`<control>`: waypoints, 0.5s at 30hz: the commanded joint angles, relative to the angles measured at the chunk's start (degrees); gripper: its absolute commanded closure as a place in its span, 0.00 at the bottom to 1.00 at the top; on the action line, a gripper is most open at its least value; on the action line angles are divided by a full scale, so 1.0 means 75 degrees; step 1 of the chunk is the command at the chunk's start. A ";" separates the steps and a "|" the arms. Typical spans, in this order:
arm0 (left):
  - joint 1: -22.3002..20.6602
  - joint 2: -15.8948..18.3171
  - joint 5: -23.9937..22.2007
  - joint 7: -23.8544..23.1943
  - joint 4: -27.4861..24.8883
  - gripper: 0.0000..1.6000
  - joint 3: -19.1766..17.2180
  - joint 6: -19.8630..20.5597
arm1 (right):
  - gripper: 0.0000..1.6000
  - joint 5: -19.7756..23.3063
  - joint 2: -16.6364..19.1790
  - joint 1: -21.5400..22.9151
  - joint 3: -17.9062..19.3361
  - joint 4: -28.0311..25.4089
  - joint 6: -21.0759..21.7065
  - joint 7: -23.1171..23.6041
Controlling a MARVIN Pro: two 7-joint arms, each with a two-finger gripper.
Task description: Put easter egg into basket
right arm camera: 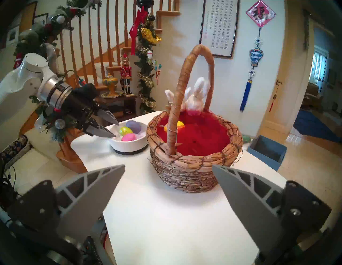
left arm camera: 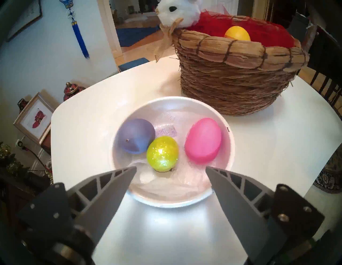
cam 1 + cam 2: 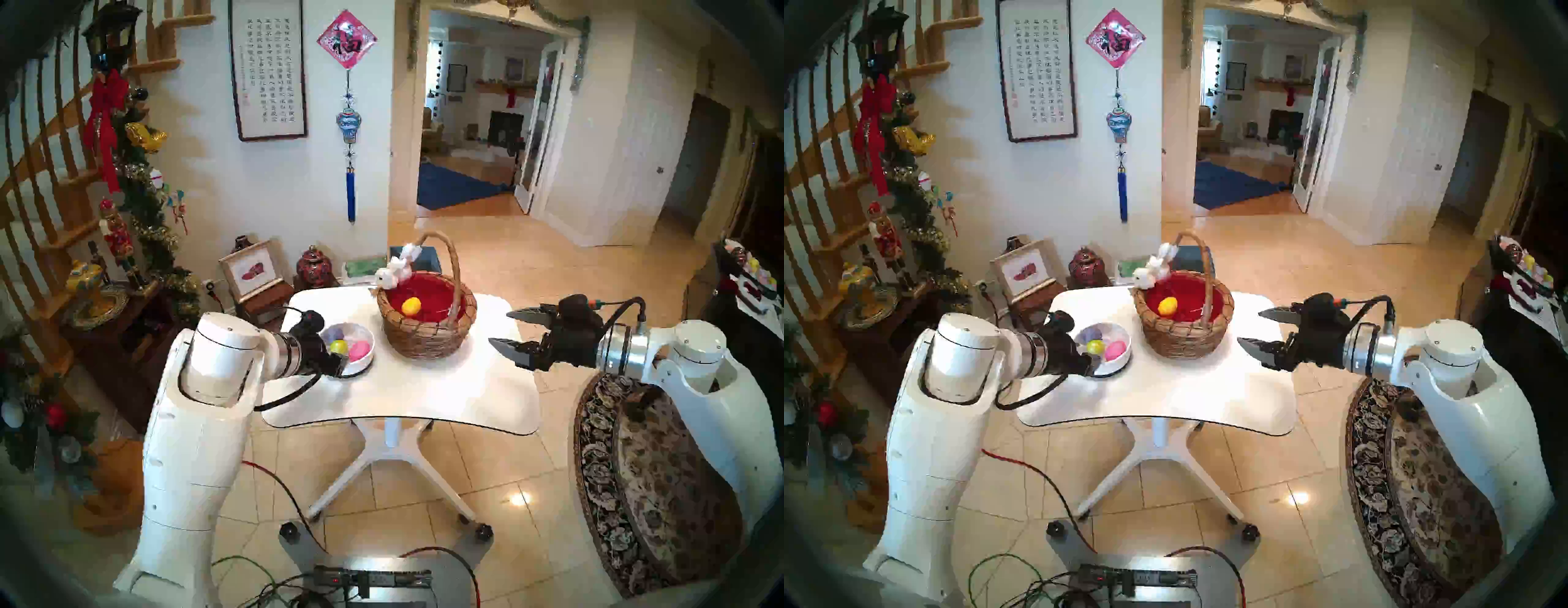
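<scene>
White bowl (image 2: 218,196) holds three eggs (basket (image 2: 231,88) one); both grippers spread, empty.

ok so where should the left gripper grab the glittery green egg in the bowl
Grip the glittery green egg across its widest middle, coming down from above with the open left gripper. It sits low in the white bowl, whose rim blocks a level approach. The purple egg touches or nearly touches one side, so a fingertip there has little room; the pink egg side is freer.
</scene>
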 commanded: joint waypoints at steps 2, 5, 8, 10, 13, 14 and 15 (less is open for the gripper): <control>-0.0204 -0.0068 0.0031 -0.0808 0.0022 0.26 0.0029 -0.0018 | 0.00 -0.0007 0.0025 -0.0001 0.0042 -0.0011 -0.0015 0.0007; -0.0219 -0.0078 0.0017 -0.0709 0.0053 0.31 0.0064 -0.0018 | 0.00 -0.0006 0.0027 -0.0002 0.0042 -0.0011 -0.0016 0.0006; -0.0259 -0.0102 0.0090 -0.0772 0.0090 0.28 0.0080 -0.0018 | 0.00 -0.0004 0.0028 -0.0003 0.0041 -0.0011 -0.0017 0.0005; -0.0269 -0.0110 0.0101 -0.0766 0.0103 0.26 0.0092 -0.0018 | 0.00 -0.0004 0.0029 -0.0003 0.0041 -0.0012 -0.0018 0.0005; -0.0290 -0.0135 0.0145 -0.0745 0.0130 0.25 0.0120 -0.0018 | 0.00 -0.0002 0.0030 -0.0004 0.0041 -0.0012 -0.0018 0.0004; -0.0297 -0.0151 0.0180 -0.0759 0.0137 0.24 0.0122 -0.0018 | 0.00 -0.0002 0.0031 -0.0004 0.0040 -0.0012 -0.0019 0.0004; -0.0300 -0.0161 0.0199 -0.0760 0.0141 0.25 0.0124 -0.0018 | 0.00 -0.0001 0.0031 -0.0004 0.0040 -0.0012 -0.0019 0.0003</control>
